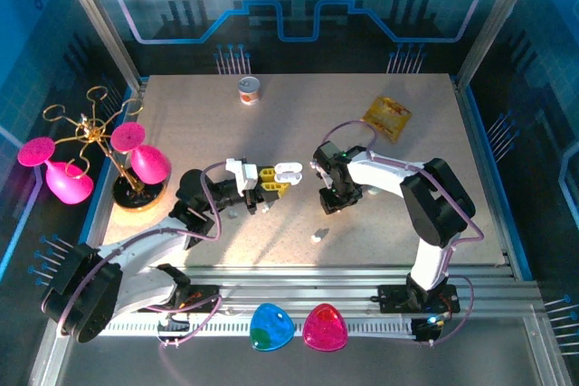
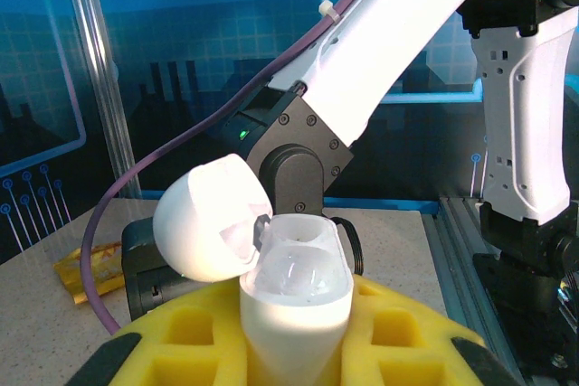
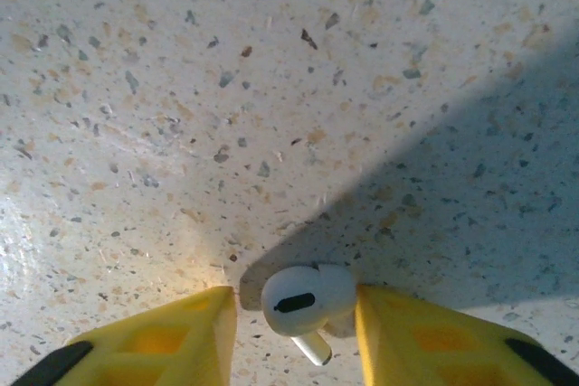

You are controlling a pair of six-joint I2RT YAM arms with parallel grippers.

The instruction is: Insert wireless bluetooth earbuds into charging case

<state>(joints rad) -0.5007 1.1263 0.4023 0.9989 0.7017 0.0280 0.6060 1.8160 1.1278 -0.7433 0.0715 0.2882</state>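
Note:
My left gripper (image 1: 271, 184) is shut on the white charging case (image 1: 288, 171), held above the middle of the table. In the left wrist view the case (image 2: 294, 287) stands upright between the yellow fingers (image 2: 181, 332), its lid (image 2: 210, 217) swung open to the left and the sockets showing. My right gripper (image 1: 330, 198) is low over the table just right of the case. Its yellow fingers (image 3: 176, 336) straddle a white stemmed earbud (image 3: 308, 300) lying on the table. The right finger is against it and a gap shows on the left. Another earbud (image 1: 318, 236) lies loose nearer the front.
A small can (image 1: 250, 90) and a yellow packet (image 1: 387, 117) sit at the back. A gold stand (image 1: 127, 160) with pink glasses is at the left edge. Blue (image 1: 270, 326) and pink (image 1: 325, 327) shells rest on the front rail.

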